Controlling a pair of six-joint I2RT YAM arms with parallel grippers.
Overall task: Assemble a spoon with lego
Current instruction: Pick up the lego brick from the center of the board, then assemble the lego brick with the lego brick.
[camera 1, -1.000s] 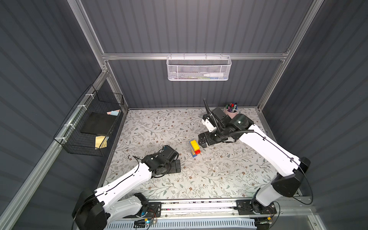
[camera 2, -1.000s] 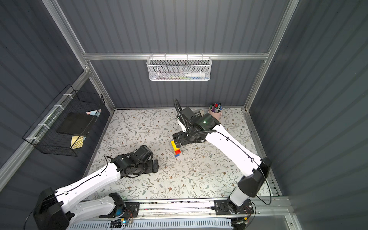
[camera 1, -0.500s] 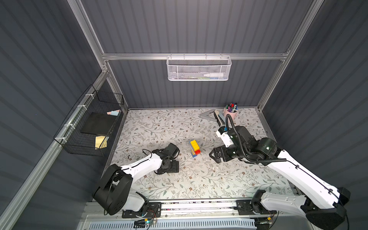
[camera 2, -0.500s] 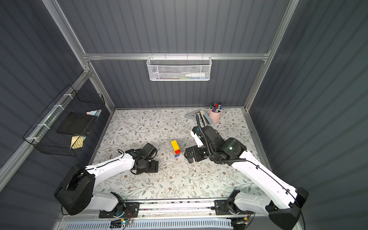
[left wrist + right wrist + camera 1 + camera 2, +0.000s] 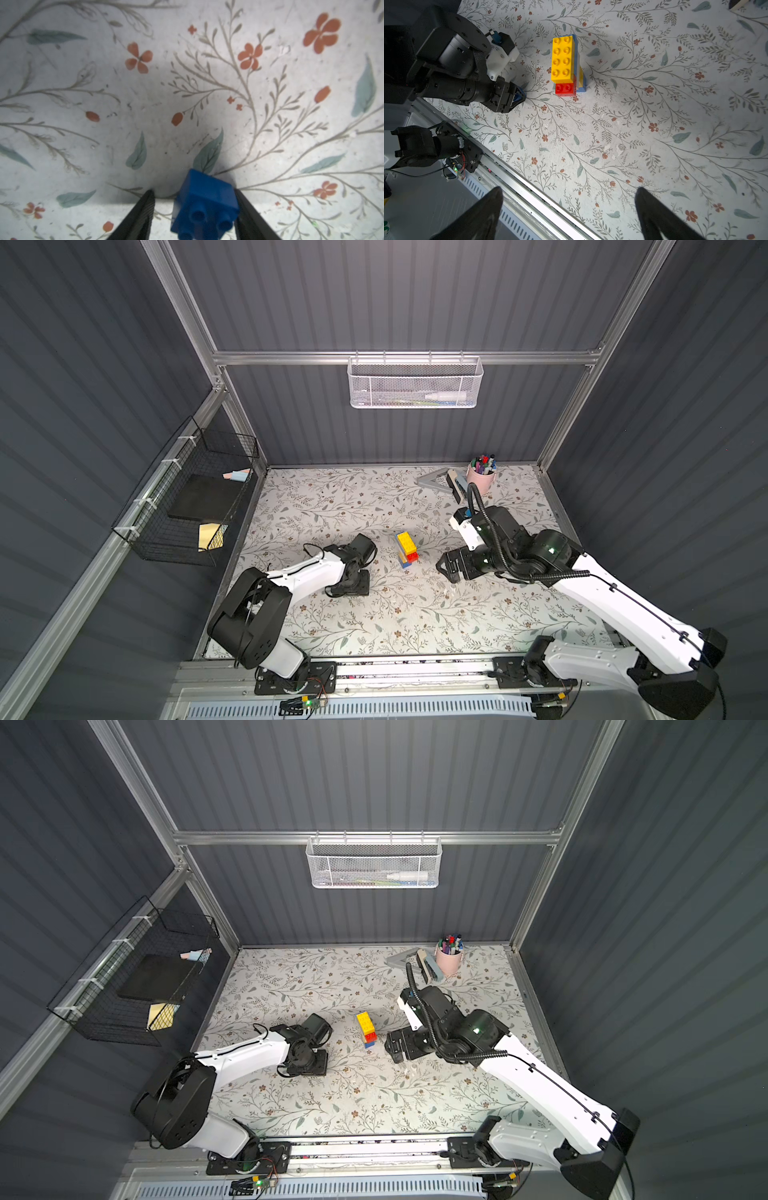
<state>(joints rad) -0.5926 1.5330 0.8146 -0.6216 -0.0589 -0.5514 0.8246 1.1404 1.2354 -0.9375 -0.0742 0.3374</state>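
Surface: one pale floral-printed surface (image 5: 415, 614), seen whole in both top views.
Spoon: one joined piece of studded plastic bricks (image 5: 406, 548), standing near the middle of the surface; neither claw touches it.
Spoon layers: one yellow oblong brick (image 5: 563, 60) with eight studs lies on top. One red brick (image 5: 565, 89) shows two studs at its end. Blue, white and yellow edges show underneath, and how many bricks they make cannot be told.
Loose brick: one blue square studded plastic brick (image 5: 205, 204), tilted, at 8 o'clock of the spoon and apart from it.
Arms: two white-and-black robot arms, each with one claw.
Left claw (image 5: 193, 191): low at the surface, with two black fingers on either side of the blue square brick. One finger touches the brick's side and a gap shows at the other, so the claw is not clamped on it.
Right claw (image 5: 569, 189): at 4 o'clock of the spoon, two fingers spread wide with nothing between them.
Others: one pink cup of pens (image 5: 481, 482) in the 1 o'clock corner, one white mesh basket (image 5: 415, 383) on the 12 o'clock wall, and one black wire basket (image 5: 187, 506) on the 9 o'clock wall.
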